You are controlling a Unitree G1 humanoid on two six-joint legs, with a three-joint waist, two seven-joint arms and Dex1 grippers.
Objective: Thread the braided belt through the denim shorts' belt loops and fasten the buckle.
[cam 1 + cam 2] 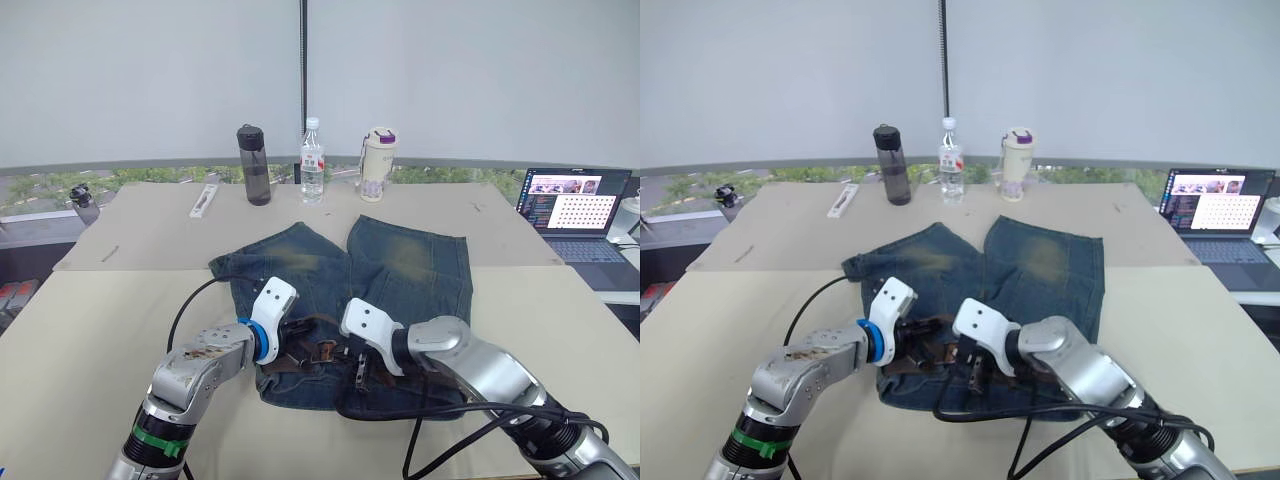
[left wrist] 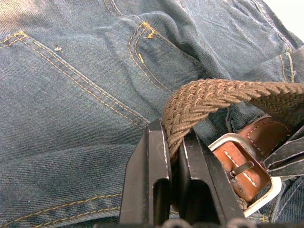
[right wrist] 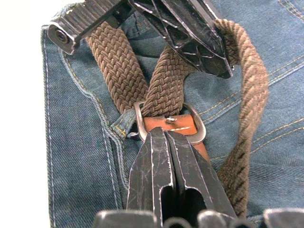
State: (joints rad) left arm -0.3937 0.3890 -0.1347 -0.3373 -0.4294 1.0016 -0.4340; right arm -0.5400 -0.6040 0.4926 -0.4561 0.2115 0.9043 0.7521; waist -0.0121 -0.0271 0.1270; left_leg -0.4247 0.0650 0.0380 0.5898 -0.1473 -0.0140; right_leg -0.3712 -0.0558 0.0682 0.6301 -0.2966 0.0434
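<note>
— Two grippers are seen low over the waistband of the denim shorts point(image 1: 400, 265), which are spread flat on the table point(image 1: 90, 330). Why are they kept so close together?

— It looks like the buckle step is being done. On the left, the braided belt point(image 2: 213, 97) is pinched by the left gripper point(image 2: 172, 142), so the strap can be pulled or fed.

— How are its jaws set?

— They are squeezed almost closed, with the brown strap caught between the fingers point(image 2: 152, 161). The strap is lifted into a loop just above the denim.

— And further right?

— The buckle point(image 3: 168, 124) is lying on the front of the shorts, near the middle of the waistband. It is gripped by the right gripper point(image 3: 166, 135) at its brown leather tab, likely so it is kept steady while the strap is worked.

— Are those jaws wide?

— No, they are pressed tight together on the tab. The strap is passed through the metal frame, and a small belt loop point(image 3: 124, 124) is seen just beside it.

— Is the buckle fastened?

— That cannot be told for sure.
</note>
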